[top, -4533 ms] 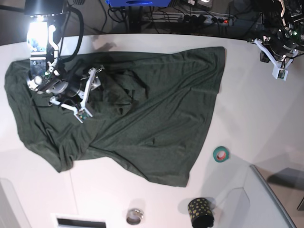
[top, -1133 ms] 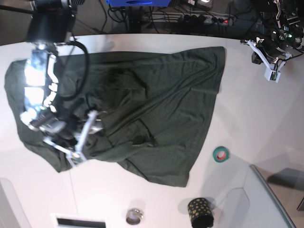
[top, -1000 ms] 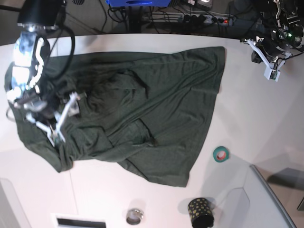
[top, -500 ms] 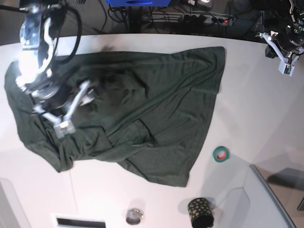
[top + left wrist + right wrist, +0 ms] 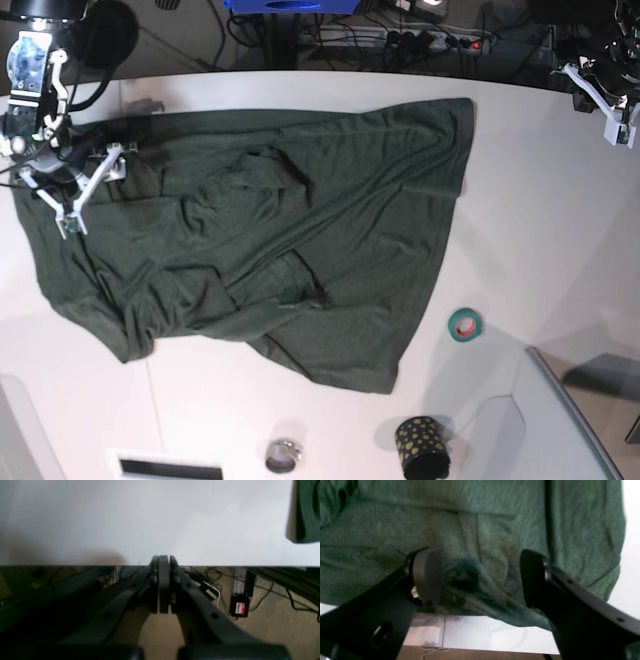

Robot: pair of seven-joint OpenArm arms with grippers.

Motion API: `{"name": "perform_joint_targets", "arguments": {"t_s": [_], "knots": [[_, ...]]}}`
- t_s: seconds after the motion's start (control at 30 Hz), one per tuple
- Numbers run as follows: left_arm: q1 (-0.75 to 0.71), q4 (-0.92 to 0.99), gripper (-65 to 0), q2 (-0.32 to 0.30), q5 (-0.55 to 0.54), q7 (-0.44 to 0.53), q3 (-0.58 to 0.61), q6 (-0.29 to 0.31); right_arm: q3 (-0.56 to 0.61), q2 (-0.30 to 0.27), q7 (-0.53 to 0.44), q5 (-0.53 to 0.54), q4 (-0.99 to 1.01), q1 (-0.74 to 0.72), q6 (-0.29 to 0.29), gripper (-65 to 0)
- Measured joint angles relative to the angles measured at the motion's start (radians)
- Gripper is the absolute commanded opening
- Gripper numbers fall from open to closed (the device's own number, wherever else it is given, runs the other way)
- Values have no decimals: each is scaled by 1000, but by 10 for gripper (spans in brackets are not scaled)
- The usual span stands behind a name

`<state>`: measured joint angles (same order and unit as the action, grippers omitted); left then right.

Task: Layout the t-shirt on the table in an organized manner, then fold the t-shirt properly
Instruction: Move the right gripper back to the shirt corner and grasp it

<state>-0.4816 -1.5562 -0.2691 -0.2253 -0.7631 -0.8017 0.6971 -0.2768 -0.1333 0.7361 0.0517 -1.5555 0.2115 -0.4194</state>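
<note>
The dark green t-shirt [image 5: 300, 220] lies spread and wrinkled over the white table [image 5: 520, 220], with folds bunched near its middle and lower left. My right gripper [image 5: 95, 193] hovers over the shirt's upper left part. In the right wrist view it [image 5: 481, 577] is open and empty, with the shirt fabric [image 5: 480, 517] under and between the fingers [image 5: 427, 572]. My left gripper [image 5: 615, 125] is at the table's far right edge, away from the shirt. In the left wrist view it [image 5: 163, 560] is shut on nothing, and a shirt corner [image 5: 307, 510] shows at the top right.
A teal tape roll [image 5: 463, 323] lies right of the shirt's lower hem. A black dotted cup [image 5: 422, 445] and a small metal ring [image 5: 283, 456] stand near the front edge. A grey bin corner [image 5: 575, 420] is at the bottom right. Cables lie on the floor behind the table [image 5: 240, 605].
My right gripper has moved further left over the shirt's upper left part, still open. The folds at the shirt's left middle have shifted. My left gripper moved slightly right.
</note>
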Motion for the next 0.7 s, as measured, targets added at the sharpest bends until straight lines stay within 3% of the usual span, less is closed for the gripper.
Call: {"name": "perform_joint_targets", "arguments": {"t_s": [0.2, 0.27, 0.37, 0.4, 0.53, 0.7], "knots": [[5, 0, -650, -3, 0, 0, 0, 0, -1, -4, -79, 1, 90, -8, 1, -225], [5, 2, -650, -5, 9, 0, 0, 0, -1, -4, -79, -1, 118, -5, 0, -311], [9, 3, -650, -5, 96, 9, 0, 0, -1, -5, -82, 1, 144, -3, 1, -515], [10, 14, -650, -5, 105, 42, 0, 0, -1, -4, -82, 0, 145, -2, 1, -536], [12, 102, -650, -2, 116, 149, 2, 0, -1, -5, -86, 3, 66, 63, 0, -545], [10, 190, -650, 1, 121, 154, 4, 0, 0, -6, -83, 2, -47, 144, 1, -537]]}}
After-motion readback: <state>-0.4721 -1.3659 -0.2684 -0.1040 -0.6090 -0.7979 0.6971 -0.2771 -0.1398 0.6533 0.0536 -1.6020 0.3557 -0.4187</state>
